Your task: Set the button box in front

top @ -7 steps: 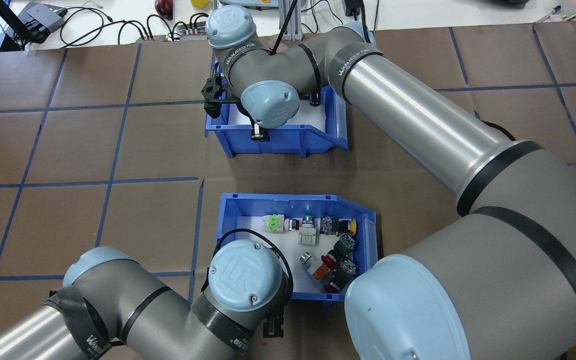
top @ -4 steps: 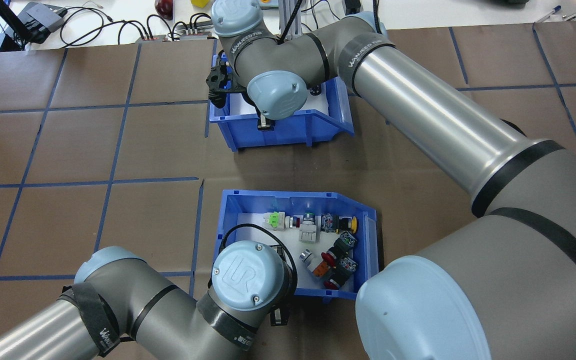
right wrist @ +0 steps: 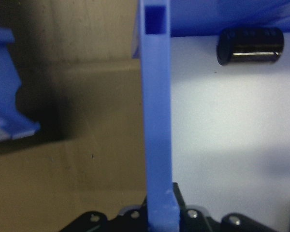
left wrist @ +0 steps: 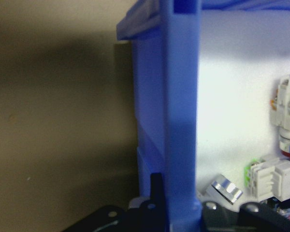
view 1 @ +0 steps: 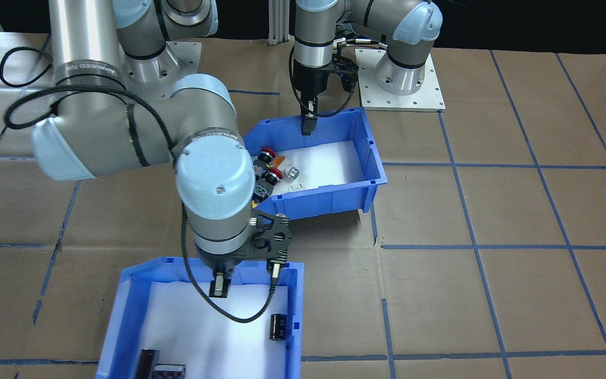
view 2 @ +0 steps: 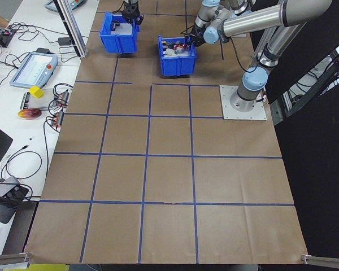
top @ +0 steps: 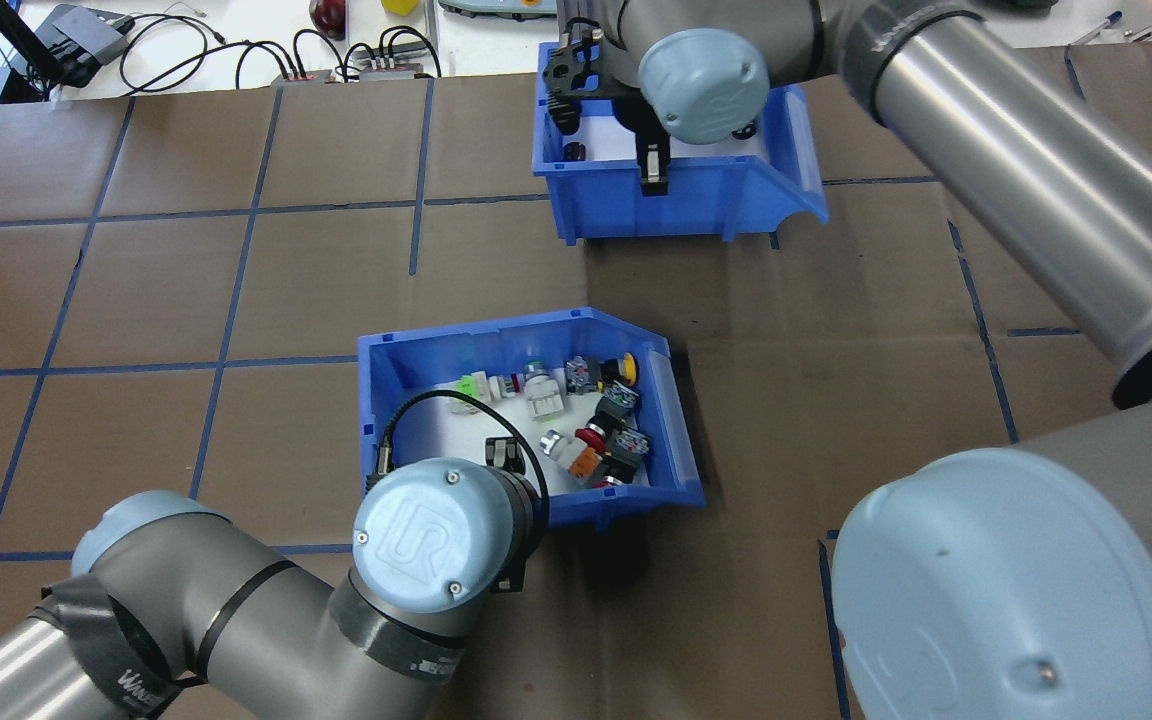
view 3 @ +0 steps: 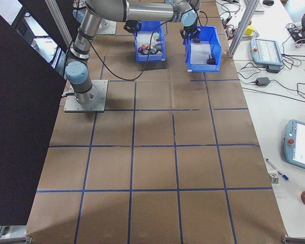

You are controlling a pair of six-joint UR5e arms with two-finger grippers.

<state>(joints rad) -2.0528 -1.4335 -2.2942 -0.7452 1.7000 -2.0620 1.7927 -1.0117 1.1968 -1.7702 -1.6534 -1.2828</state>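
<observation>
The button box (top: 496, 345) is a blue bin with a white floor and red, yellow, orange and green push-buttons. It sits mid-table and looks slightly raised and tilted, with a shadow under it. My left gripper (view 1: 307, 126) is shut on its robot-side wall (left wrist: 181, 121). A second blue bin (top: 686, 210) holding black cylinders (right wrist: 250, 46) is farther out and to the right. My right gripper (top: 651, 172) is shut on that bin's robot-side wall (right wrist: 157, 121). In the front-facing view this bin (view 1: 119, 310) is nearest the camera, with the button box (view 1: 329, 197) behind it.
Brown paper with a blue tape grid covers the table. Cables and a power strip (top: 336, 60) lie past the far edge. Both base plates (view 1: 403, 79) are at the robot side. A teach pendant (view 2: 31, 68) rests on the side bench.
The button box has moved left and away from the robot in my left gripper. The cylinder bin has moved right and farther out in my right gripper.
</observation>
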